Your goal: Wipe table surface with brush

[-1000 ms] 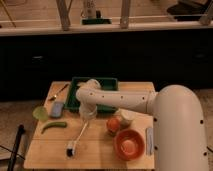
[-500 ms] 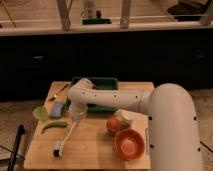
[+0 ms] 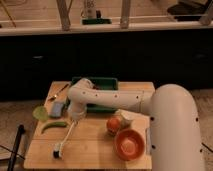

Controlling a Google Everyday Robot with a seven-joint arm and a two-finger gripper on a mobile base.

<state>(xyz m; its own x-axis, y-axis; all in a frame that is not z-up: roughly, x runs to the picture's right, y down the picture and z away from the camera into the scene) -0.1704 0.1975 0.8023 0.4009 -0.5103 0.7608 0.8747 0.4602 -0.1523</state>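
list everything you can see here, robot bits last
table surface: 1, light-brown wood, under everything
green tray: 1, green, back of the table, partly behind the arm
spoon: 1, metal, back left corner
pad: 1, blue-grey, left side, in front of the spoon
round item: 1, pale green, left edge
long vegetable: 1, green, left, in front of the pad
brush: 1, white handle with a dark-bristled head, front left, head on the table
round fruit: 1, orange-red, centre right
cup: 1, white, beside the fruit
bowl: 1, orange, front right
arm: 1, white, reaching from right to left
gripper: 1, white, at the top of the brush handle
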